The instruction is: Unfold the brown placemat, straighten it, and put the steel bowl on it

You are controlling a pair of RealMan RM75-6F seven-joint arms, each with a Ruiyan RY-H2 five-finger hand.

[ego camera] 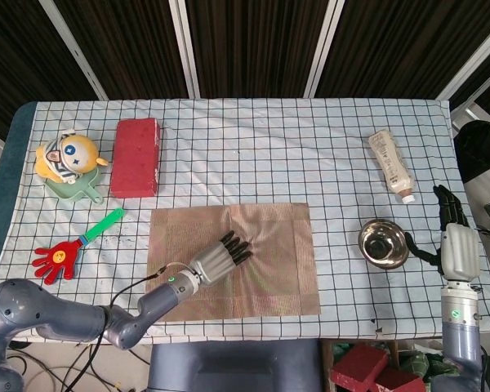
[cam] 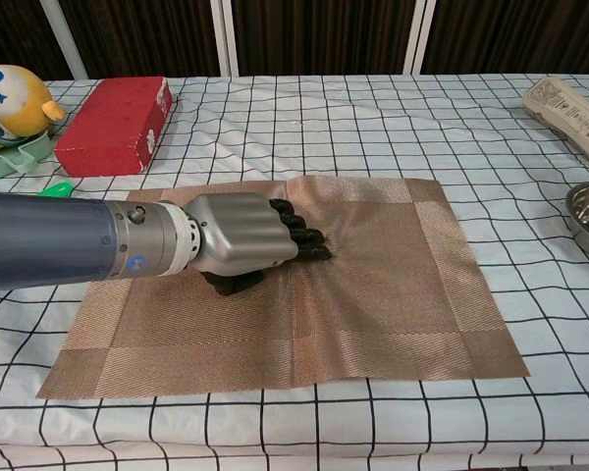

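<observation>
The brown placemat (ego camera: 233,261) lies unfolded and flat in the lower middle of the head view, its edges running nearly square with the checks of the cloth that covers the surface (ego camera: 261,155). A faint crease runs up its middle. The left hand (ego camera: 220,257) rests palm down on the left half of the placemat, fingers (cam: 304,235) stretched forward and lying close together, pressing on the weave and gripping nothing; in the chest view its metal back sits just left of the crease and its dark fingertips reach just past it.

The steel bowl (ego camera: 383,242) stands upright on the surface at the right of the head view, apart from the placemat's right edge; the chest view catches only its rim at the right border. The right hand (ego camera: 456,245) is just beside the bowl at the far right, near the surface's edge, fingers extended upward in the frame and slightly apart, holding nothing.

Further out, a white bottle (ego camera: 391,170) lies on its side in the upper right. In the upper left lies a red box (ego camera: 136,157), and beside it a round yellow toy (ego camera: 65,157) sits in a green dish (ego camera: 86,194). A hand-shaped clapper toy (ego camera: 73,247) with a green handle lies at the lower left, near the placemat's left edge.
</observation>
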